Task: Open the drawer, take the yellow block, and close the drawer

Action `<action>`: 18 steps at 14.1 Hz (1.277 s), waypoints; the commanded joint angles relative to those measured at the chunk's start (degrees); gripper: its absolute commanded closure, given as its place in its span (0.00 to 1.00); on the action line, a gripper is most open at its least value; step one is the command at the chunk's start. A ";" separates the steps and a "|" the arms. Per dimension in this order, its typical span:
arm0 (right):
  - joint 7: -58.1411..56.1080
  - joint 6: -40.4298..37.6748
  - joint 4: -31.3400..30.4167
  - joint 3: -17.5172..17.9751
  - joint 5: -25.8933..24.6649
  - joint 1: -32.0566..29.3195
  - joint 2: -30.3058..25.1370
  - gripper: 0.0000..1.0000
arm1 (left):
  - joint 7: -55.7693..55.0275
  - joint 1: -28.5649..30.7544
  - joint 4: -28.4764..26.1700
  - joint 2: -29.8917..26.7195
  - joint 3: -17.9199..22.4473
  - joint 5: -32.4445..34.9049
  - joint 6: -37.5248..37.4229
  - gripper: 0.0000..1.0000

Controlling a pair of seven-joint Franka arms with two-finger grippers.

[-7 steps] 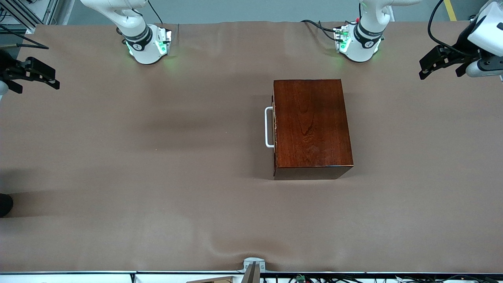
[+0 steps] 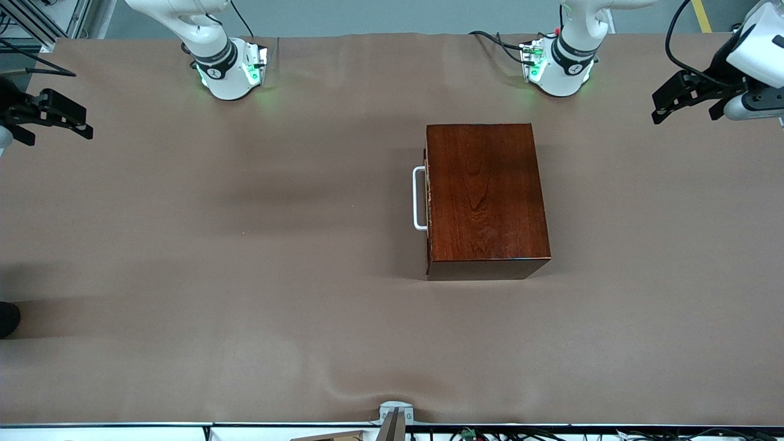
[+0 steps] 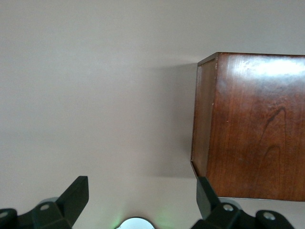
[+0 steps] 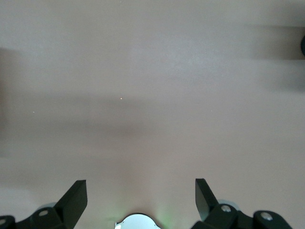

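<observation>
Front view: a glossy dark reddish-brown wooden box (image 2: 484,199) stands on the brown-covered desk (image 2: 245,245), nearer the left arm's end, with its single drawer (image 2: 427,199) pushed fully in. The white loop handle (image 2: 419,198) on the drawer's front faces the right arm's end of the desk. Nothing of the drawer's inside shows, so what it holds cannot be told, and the yellow block is not visible anywhere. The left gripper (image 2: 680,105) hangs over the left arm's end of the desk, its jaws spread wide and empty. The right gripper (image 2: 58,116) hangs over the right arm's end, its jaws also apart and empty.

Left wrist view: the left gripper's two black fingers (image 3: 76,195) stand far apart over bare desk, with one corner of the wooden box (image 3: 248,124) in sight.

Right wrist view: the right gripper's fingers (image 4: 76,195) are spread wide over bare desk cover (image 4: 152,95).
</observation>
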 commanded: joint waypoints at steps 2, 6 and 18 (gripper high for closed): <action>-0.37 0.02 -0.80 0.39 -0.96 -0.66 -1.06 0.00 | 0.14 -0.73 11.17 8.87 -5.73 -0.06 -5.54 0.00; -0.37 0.02 -0.71 0.31 -0.96 -0.57 -1.06 0.00 | -4.60 -5.63 14.96 14.67 -10.94 0.64 -5.82 0.00; -0.55 0.10 -0.19 0.39 -1.05 -0.92 -0.53 0.00 | -45.19 -34.90 26.83 39.89 -7.09 6.18 7.88 0.00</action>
